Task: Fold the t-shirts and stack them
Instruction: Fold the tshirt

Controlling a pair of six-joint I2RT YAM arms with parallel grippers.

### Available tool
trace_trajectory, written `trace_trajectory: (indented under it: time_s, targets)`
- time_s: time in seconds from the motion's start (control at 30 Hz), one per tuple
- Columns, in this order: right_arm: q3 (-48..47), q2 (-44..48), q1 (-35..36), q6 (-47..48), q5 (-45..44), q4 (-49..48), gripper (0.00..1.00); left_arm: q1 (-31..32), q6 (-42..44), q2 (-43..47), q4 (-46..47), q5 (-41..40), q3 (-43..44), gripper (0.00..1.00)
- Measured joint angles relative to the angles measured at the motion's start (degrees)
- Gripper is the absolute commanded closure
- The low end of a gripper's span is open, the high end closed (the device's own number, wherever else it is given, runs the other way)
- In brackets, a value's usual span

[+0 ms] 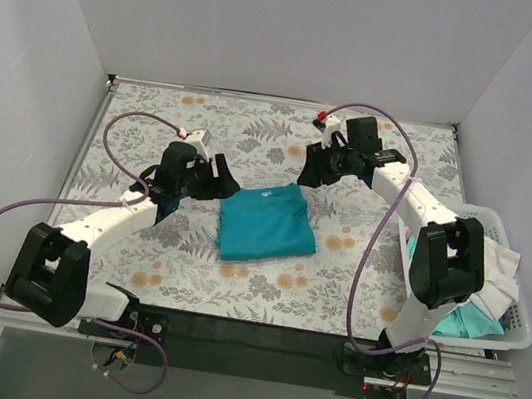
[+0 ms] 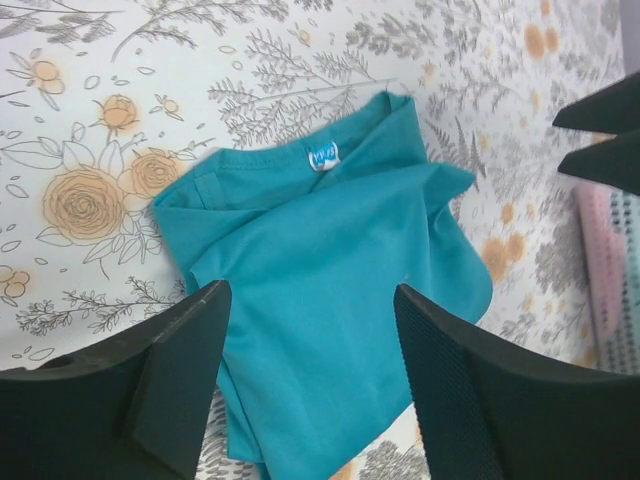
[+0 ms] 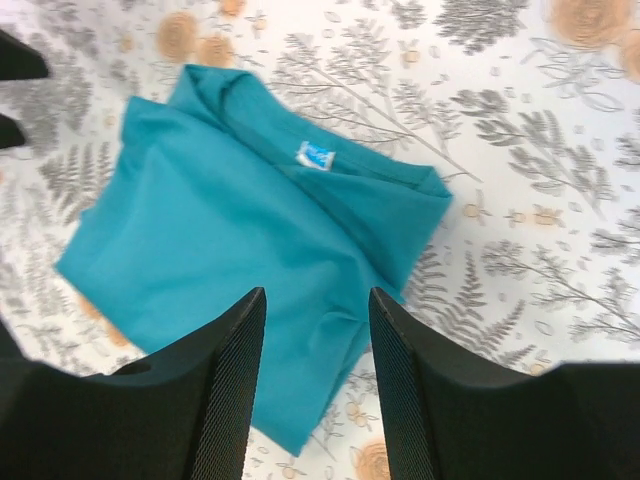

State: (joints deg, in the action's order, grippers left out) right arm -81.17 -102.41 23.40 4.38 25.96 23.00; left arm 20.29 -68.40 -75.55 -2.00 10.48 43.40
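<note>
One soft teal-blue t-shirt [image 1: 267, 222] lies folded, left gripper [image 2: 310, 296] and right gripper [image 3: 315, 296] both spread empty above it, while crumpled white and aqua shirts [image 1: 475, 316] wait in the white plastic basket [image 1: 521, 337]

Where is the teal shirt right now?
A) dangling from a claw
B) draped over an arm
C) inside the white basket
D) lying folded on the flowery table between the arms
D: the teal t-shirt lies folded on the table; the left gripper and right gripper are open, holding nothing.
</note>
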Motion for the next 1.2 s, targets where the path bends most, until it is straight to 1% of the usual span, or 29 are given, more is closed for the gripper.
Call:
trace_trajectory:
  time_s: [0.03,0.07,0.13,0.2,0.27,0.3,0.5,0.53,0.67,0.77,0.87,0.9,0.97,1.0,1.1,1.13,1.2]
  targets:
    - [0.68,0.79,0.00,-0.44,1.36,-0.55,0.58,0.44,0.07,0.22,-0.13,0.13,0.02,0.42]
    - [1.20,1.05,0.02,-0.83,2.82,-1.09,0.59,0.83,-0.07,0.02,-0.42,0.52,0.02,0.48]
    - [2.29,0.57,0.26,-1.42,5.73,-1.84,0.64,1.40,-0.17,-1.07,-0.70,1.20,0.02,0.53]
    - [3.13,-1.07,0.42,-1.46,8.74,-1.92,0.65,1.66,-0.63,-3.52,-0.55,1.73,0.02,0.62]
    - [3.28,-3.67,0.59,-1.40,11.28,-1.97,0.67,1.66,-1.05,-6.29,-0.20,1.88,0.02,0.67]
    - [3.28,-4.83,0.66,-1.33,12.00,-2.03,0.67,1.64,-1.18,-7.85,0.15,1.68,0.02,0.73]
    - [1.70,-13.94,-0.04,-0.48,14.32,-1.64,0.69,-0.28,-2.71,-17.46,1.51,0.70,1.81,0.84]
    - [0.79,-15.41,-0.50,-0.42,14.47,-1.62,0.69,-0.94,-3.06,-18.69,1.86,0.70,2.01,0.87]
    - [-3.52,-19.76,-3.08,-0.42,14.95,-1.66,0.69,-2.49,-4.09,-20.92,3.32,1.11,2.21,0.90]
    - [-6.34,-21.68,-5.03,-1.20,14.86,-1.92,0.67,-2.73,-4.35,-21.44,4.11,1.03,2.23,0.88]
    - [-8.90,-22.91,-6.25,-2.23,14.67,-2.21,0.67,-2.84,-4.35,-21.94,4.11,0.98,3.02,0.83]
    - [-9.33,-22.99,-6.43,-2.62,14.69,-2.32,0.67,-2.84,-4.20,-22.10,4.00,0.87,3.37,0.77]
    - [-9.49,-22.80,-6.36,-3.37,14.69,-2.62,0.67,-2.82,-3.72,-22.18,3.28,0.83,4.22,0.70]
    - [-9.40,-22.58,-6.12,-3.89,14.67,-2.64,0.67,-2.80,-3.54,-22.12,2.84,0.72,4.70,0.63]
    - [-6.91,-19.98,-4.90,-5.46,14.47,-3.26,0.66,-2.84,-3.32,-20.83,1.16,0.04,5.51,0.53]
    - [-5.53,-18.38,-4.33,-6.25,14.45,-3.52,0.66,-2.82,-3.37,-19.78,0.39,-0.15,5.53,0.47]
    - [-2.01,-14.21,-3.17,-8.04,14.53,-4.44,0.66,-2.49,-3.69,-17.00,-1.22,-0.68,5.53,0.46]
